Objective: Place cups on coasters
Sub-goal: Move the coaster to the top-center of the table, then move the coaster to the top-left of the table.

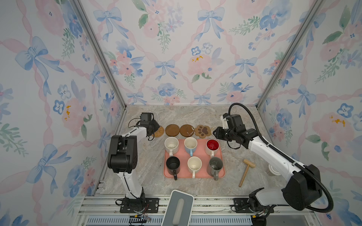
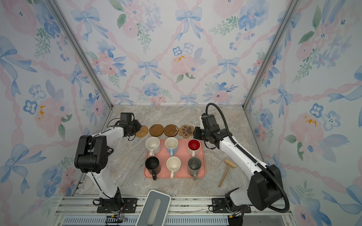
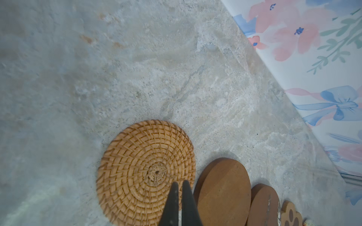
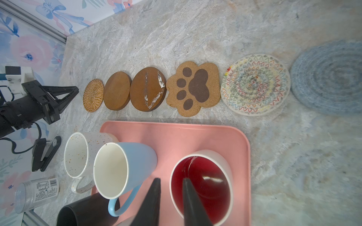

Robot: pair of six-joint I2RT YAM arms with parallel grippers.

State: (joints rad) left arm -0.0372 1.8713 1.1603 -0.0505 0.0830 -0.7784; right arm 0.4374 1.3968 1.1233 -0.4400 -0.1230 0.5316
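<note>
- pink tray (image 1: pixel 201 156) sits on the marble top (image 1: pixel 195 115). All six mugs stand upright on it, none on a coaster.
- Tray's far row, left to right: speckled cream mug (image 1: pixel 171 145), light blue mug (image 1: pixel 190 145), red-lined mug (image 1: pixel 212 145).
- Tray's near row, left to right: black mug (image 1: pixel 173 164), plain cream mug (image 1: pixel 194 164), grey mug (image 1: pixel 215 165). Handles point toward the tray's near edge.
- Coasters lie in a line just beyond the tray's far edge, all bare. From the far-left corner: rattan round (image 1: pixel 159 132), plain brown round (image 1: pixel 172 130), scuffed brown round (image 1: pixel 187 130), paw-print coaster (image 1: pixel 203 130).
- In the right wrist view the line runs on past the tray's far-right corner: cream woven round (image 4: pixel 254 84), then light-blue woven round (image 4: pixel 329 77). In both top views the right arm hides these two.
- left gripper (image 3: pixel 180 184) is over the rattan round, off the tray's far-left corner. Jaws closed, tips all but meeting, nothing between them. Contact with the coaster not clear.
- right gripper (image 4: pixel 171 180) hangs above the tray's far-right corner. Jaws stand a narrow gap apart and hold nothing. In its wrist view the tips line up either side of the red-lined mug's rim.
- wooden mallet (image 1: pixel 247 171) lies flat to the tray's right, apart from it.
</note>
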